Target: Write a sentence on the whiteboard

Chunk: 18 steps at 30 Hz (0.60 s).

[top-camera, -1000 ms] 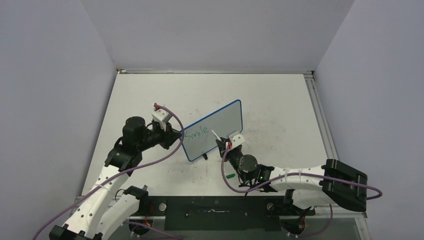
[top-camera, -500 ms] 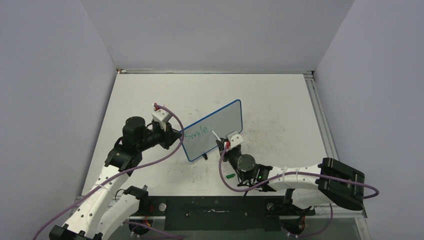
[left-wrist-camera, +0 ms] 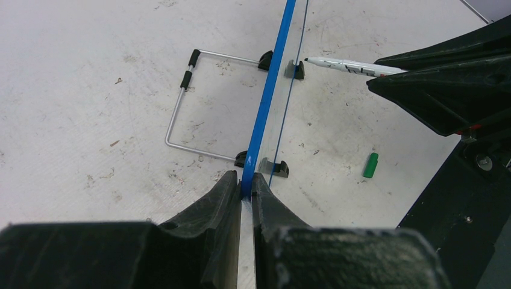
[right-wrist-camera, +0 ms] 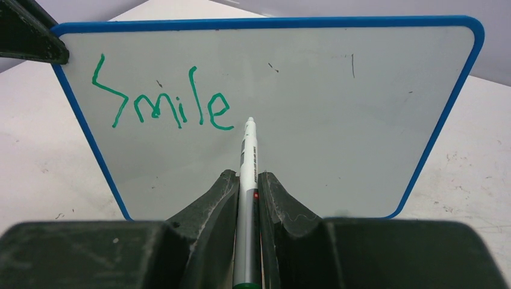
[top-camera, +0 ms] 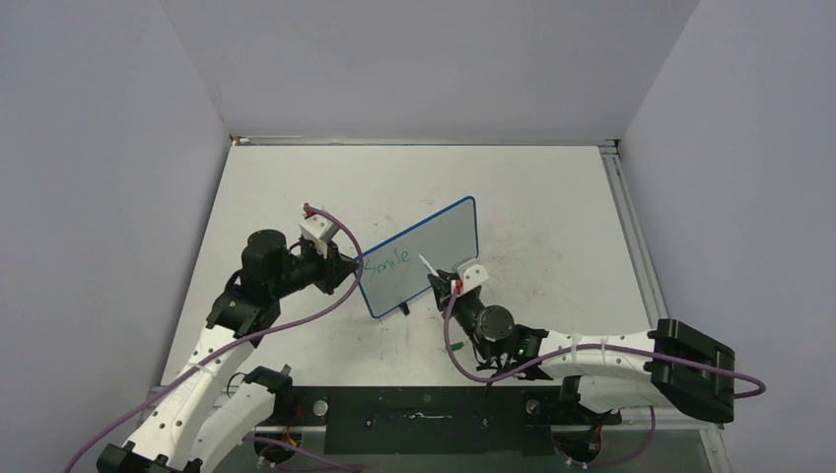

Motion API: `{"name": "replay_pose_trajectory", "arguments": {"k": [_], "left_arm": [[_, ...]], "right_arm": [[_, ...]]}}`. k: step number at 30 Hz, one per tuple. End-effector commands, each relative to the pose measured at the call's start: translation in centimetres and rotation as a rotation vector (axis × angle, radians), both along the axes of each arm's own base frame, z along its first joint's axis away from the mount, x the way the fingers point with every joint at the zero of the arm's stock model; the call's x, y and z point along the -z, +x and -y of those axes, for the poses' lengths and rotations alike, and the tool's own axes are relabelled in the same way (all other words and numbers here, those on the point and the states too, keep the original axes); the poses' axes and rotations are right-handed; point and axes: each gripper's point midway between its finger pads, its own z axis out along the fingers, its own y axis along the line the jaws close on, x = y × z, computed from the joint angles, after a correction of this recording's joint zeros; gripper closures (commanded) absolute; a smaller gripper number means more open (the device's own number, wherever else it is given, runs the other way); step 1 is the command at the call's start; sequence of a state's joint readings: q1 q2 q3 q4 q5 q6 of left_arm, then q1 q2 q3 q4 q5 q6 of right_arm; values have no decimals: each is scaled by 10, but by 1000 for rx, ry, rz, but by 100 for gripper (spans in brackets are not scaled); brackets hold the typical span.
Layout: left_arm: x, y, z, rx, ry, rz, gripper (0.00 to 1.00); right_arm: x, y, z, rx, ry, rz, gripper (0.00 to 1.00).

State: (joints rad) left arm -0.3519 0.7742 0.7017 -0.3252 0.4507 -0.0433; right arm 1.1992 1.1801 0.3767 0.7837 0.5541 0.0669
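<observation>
The whiteboard [top-camera: 434, 246] with a thin blue frame stands upright on the table; it also shows in the right wrist view [right-wrist-camera: 337, 108] and edge-on in the left wrist view [left-wrist-camera: 272, 78]. One green word, "Smile" [right-wrist-camera: 159, 99], is written at its upper left. My left gripper [top-camera: 350, 266] is shut on the board's left edge [left-wrist-camera: 246, 183]. My right gripper [top-camera: 441, 283] is shut on a white marker [right-wrist-camera: 248, 162], whose tip sits just right of the last letter, close to the board. The marker also shows in the left wrist view [left-wrist-camera: 346, 65].
The green marker cap [left-wrist-camera: 370, 164] [top-camera: 456, 347] lies on the table in front of the board, near the right arm. A wire stand [left-wrist-camera: 181, 114] and black feet [left-wrist-camera: 274, 167] prop the board. Grey walls enclose the table on three sides.
The right gripper and marker have shifted slightly right along the board, and the right arm's elbow has swung right. The left arm and board have not moved.
</observation>
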Motion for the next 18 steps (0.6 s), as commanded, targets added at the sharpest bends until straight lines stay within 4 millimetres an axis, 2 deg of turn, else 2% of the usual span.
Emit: {"name": "replay_pose_trajectory", "arguments": {"k": [1,7,18], "left_arm": [[3,-6,2,19,-2,-26,100],[2,-6,2,19,-2,-25,100],[3,-5,2,19,0,-26,100]], "right_arm": [[-15,0,-1,5,40,21,95],[-21,3,-3,4,54,30,95],[-29,6,8,-78,70,32,95]]}}
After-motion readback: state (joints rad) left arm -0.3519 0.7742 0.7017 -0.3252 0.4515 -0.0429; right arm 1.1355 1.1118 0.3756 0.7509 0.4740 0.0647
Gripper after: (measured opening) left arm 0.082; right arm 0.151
